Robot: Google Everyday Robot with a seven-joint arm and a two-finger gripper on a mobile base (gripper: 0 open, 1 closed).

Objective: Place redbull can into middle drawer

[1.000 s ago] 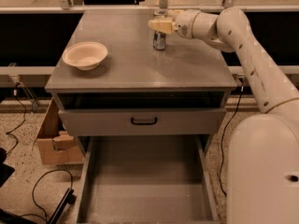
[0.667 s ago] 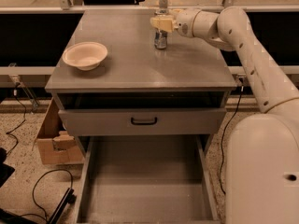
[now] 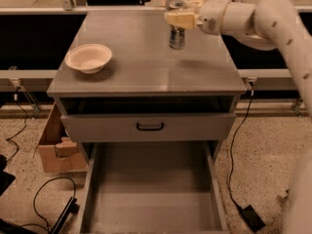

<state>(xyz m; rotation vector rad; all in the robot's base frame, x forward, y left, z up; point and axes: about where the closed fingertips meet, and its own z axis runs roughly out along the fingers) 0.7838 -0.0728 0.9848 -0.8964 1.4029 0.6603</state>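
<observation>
The middle drawer (image 3: 151,189) lies nearest, pulled out wide with a bare grey floor. It sits far below the fingers (image 3: 180,19) and well in front of them. Above it is the shut drawer front (image 3: 149,126) with its small black handle, and a dark open slot lies between that front and the counter (image 3: 146,77). All of this lies between the fingers and the goal.

The step in hand looks like carrying the can from the back of the counter to the open drawer. To do it well, the arm should raise the can enough to clear the counter and bring it forward over the front edge. It should go down only once past the drawer front and its handle, keeping the can upright. The release should come low, over the middle of the floor and away from the side walls, so the slim can does not tip.

The bowl (image 3: 88,57) rests on the counter well off to the left of the fingers, clear of a straight path forward.

Farthest back, the gripper (image 3: 178,12) reaches in from the right. Its fingers appear closed on the redbull can (image 3: 177,39), with one across the front just under the silver top and the other behind. The can hangs upright below them. Whether its base touches the counter is unclear.
</observation>
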